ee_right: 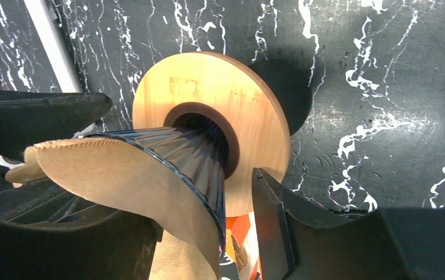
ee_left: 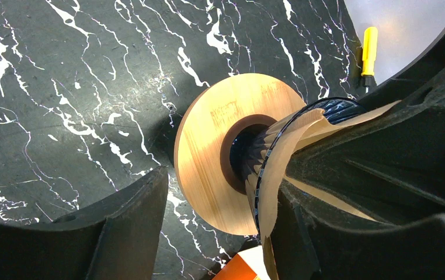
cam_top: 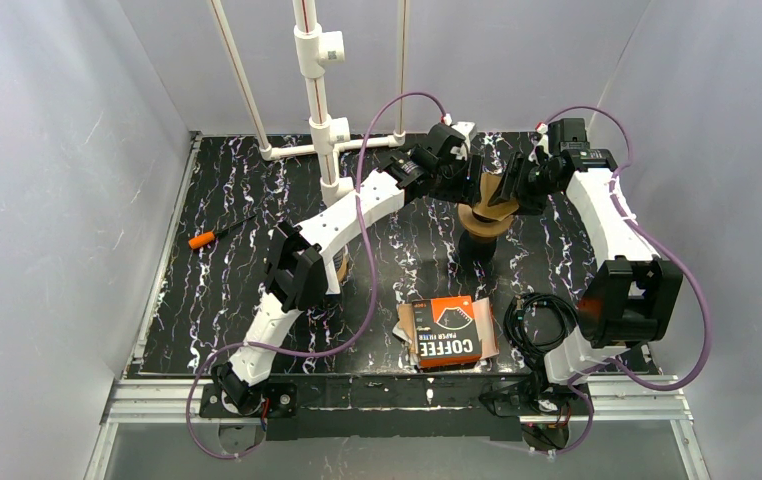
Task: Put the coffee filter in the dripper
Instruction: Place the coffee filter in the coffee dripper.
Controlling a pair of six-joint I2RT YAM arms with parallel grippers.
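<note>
the dripper (cam_top: 485,212) is found directly between the two tools, at their fingertips. it is approached by the left gripper (cam_top: 469,178) from one side of its rim and by the right gripper (cam_top: 523,185) from the other. the coffee filter (ee_right: 121,181) is already lodged in the cone (ee_right: 179,146), but it is not seated flat. its upper edge stands up above the rim, with one finger of each tool inside it.

the left gripper's jaws are spread to a middling width. one finger is pushed into the filter's mouth, while the other is kept outside, clear of the wooden collar (ee_left: 208,151), so nothing is pinched. the right gripper's jaws are likewise parted, with the cone wall straddled between them, and no grip on the paper is seen.

this arrangement is judged to serve a purpose: the paper can be pressed against the inner wall from opposite sides, so that the light dripper is not tipped or slid.

the filter is made of matte brown paper, thin and springy, with a crimped seam along one edge. the cone is dark and glossy, and finely fluted from rim to throat. the collar is a flat round disc of pale grained wood with a darker ring at its hole. the table (cam_top: 237,200) beneath the tools is black with white marble veining. a box of filters (cam_top: 447,333) is left well behind both tools, towards the arm bases.
</note>
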